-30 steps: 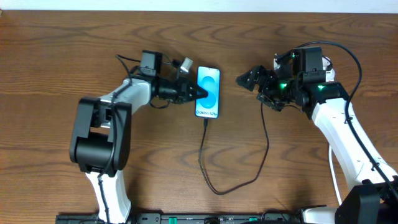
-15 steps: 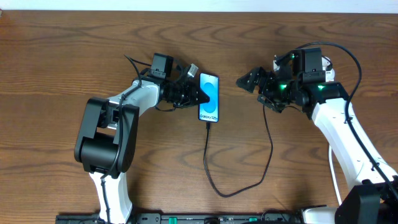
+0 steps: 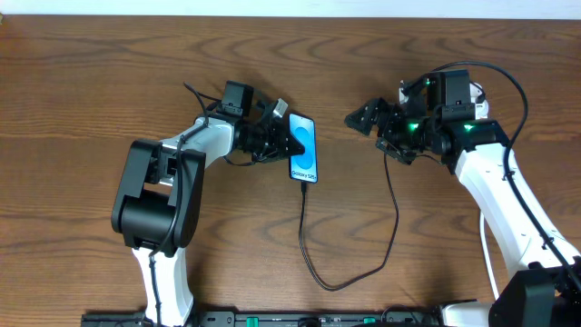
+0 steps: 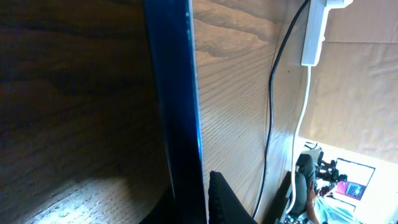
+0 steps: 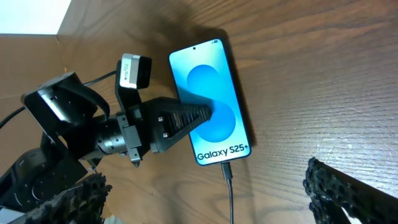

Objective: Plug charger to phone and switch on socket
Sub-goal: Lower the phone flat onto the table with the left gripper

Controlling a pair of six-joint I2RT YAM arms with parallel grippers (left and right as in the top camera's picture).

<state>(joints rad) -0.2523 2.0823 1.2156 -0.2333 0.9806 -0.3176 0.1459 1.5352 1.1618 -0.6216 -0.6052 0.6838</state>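
At table centre: the phone (image 3: 307, 154) sat on the wooden table (image 3: 91, 73), screen up and lit blue, top end towards 12 o'clock. Flat or tipped on one edge: could not tell.
Left gripper (image 3: 292, 138): at the phone's 9 o'clock side, jaws closed down on its long edge. One finger (image 5: 186, 118) lay across the screen; the other was hidden underneath.
Right gripper (image 3: 370, 127): at the phone's 3 o'clock, well apart from it, jaws spread wide, nothing held.
Charger (image 3: 302, 236): connector (image 5: 227, 171) seated in the phone's 6 o'clock end. The cable ran towards 6 o'clock, looped, and climbed towards 2 o'clock under the right arm.
Socket (image 4: 314, 34): white power strip with its white cord, seen at 1 o'clock in the left wrist view. In the overhead view it was mostly hidden by the right arm. Switch position not visible.
Phone handling (judged): thin, stiff, smooth glass, so slippery and fragile. Best pinched mid-length on the long edges, clear of the port, so the plug is not levered.
Charger handling (judged): light and limp. The cord gives no control, so take the rigid connector body.
Socket handling (judged): rigid but light and may slide. Press the switch straight down with a closed fingertip.
Status (judged): plug looked in; switch remained.
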